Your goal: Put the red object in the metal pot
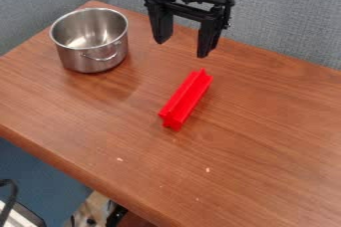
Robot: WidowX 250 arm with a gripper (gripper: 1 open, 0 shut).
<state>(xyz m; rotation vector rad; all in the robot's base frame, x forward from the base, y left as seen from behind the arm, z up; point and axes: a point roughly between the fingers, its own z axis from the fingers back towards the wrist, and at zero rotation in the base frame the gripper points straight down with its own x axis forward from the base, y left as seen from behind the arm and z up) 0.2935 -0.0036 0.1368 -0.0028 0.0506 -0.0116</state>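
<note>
A: Here we are at the table [80, 102], and nothing is done yet. The red bar [186, 99] lies flat on the wood, roughly mid-table, a little toward the right edge.

B: And the pot [91, 40]?

A: Sitting near the far left corner, upright, mouth up, and it looks empty from here. Bar and pot are well apart, so the whole job is still ahead: grasp, lift, carry, drop.

B: What about the gripper [186, 34]?

A: Hanging above the table near the far edge, pointing straight down, jaws spread wide with nothing between them. It's beyond the bar's far end, clear of it, not touching anything.

B: Which way does the bar run?

A: Its long axis goes diagonally: the near end points toward the front edge and slightly left, the far end toward the far right corner. It lies on a long face, not on end.

B: So for the pickup?

A: I'd reckon the jaws want to close across the narrow width, near the middle. The bar looks about as long as the pot is wide, so it may need tipping to go in.
</note>
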